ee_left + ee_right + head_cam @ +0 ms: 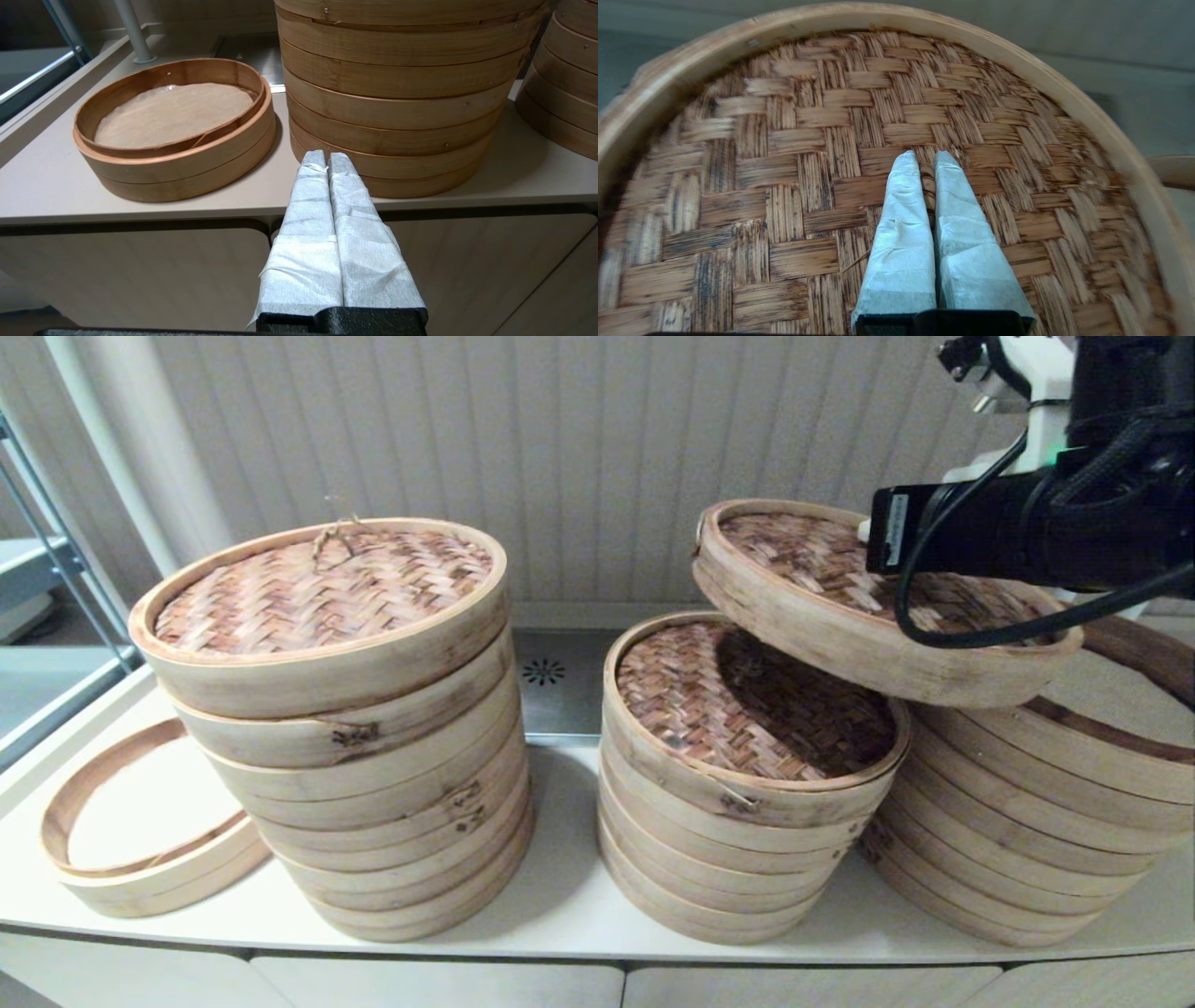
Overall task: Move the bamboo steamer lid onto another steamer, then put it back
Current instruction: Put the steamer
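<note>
The right gripper (924, 158) was clenched on the woven lid's (840, 607) handle, the lid tilted, the uncovered right-hand steamer stack (1074, 784) at four o'clock.

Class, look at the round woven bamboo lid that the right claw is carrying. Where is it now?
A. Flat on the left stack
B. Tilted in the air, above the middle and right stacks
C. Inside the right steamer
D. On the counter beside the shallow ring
B: the round woven bamboo lid hangs tilted from the right claw, its high edge over the middle stack and its other edge over the right stack.

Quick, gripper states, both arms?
Left gripper: shut, empty, parked before the counter.
Right gripper: shut on the lid's handle, lid lifted, tilted.
</note>
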`<state>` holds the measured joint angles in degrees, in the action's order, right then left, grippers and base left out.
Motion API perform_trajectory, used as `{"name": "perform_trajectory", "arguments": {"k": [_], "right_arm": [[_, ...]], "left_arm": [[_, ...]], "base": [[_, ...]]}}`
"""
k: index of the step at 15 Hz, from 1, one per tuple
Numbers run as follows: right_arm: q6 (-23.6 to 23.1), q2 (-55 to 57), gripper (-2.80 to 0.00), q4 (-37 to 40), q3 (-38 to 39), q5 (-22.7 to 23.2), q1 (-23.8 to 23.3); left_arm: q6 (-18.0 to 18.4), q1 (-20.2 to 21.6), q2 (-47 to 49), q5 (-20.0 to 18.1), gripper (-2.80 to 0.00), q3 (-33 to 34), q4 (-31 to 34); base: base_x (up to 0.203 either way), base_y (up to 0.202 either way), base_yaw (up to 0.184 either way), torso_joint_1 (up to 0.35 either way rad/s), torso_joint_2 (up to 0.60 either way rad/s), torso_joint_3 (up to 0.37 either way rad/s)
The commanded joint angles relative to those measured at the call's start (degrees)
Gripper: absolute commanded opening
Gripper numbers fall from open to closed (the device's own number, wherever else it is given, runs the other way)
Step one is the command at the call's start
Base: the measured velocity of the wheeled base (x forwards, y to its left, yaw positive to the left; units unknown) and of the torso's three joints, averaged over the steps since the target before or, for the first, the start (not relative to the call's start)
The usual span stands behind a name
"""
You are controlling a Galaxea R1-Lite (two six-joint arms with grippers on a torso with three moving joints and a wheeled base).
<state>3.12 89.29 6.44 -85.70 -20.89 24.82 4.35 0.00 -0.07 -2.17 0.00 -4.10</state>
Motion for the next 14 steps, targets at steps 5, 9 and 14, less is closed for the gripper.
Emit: {"name": "perform_trajectory", "arguments": {"k": [5, 9, 14], "right_arm": [[-2.63, -3.24, -2.8, 0.0, 1.63, 0.2, -12.32], [-2.69, -3.07, -2.8, -0.49, 3.93, 2.0, -20.53], [-2.17, -2.14, -2.8, -0.55, 6.89, 8.89, -30.41]], "left_arm": [[0.04, 0.0, -0.01, -0.03, -2.8, 2.02, -0.03], [0.04, 0.0, -0.01, -0.03, -2.8, 2.02, -0.03], [0.04, 0.0, -0.01, -0.03, -2.8, 2.02, -0.03]], "base": [[0.0, 0.0, 0.0, 0.0, 0.0, 0.0], [0.0, 0.0, 0.0, 0.0, 0.0, 0.0], [0.0, 0.0, 0.0, 0.0, 0.0, 0.0]]}}
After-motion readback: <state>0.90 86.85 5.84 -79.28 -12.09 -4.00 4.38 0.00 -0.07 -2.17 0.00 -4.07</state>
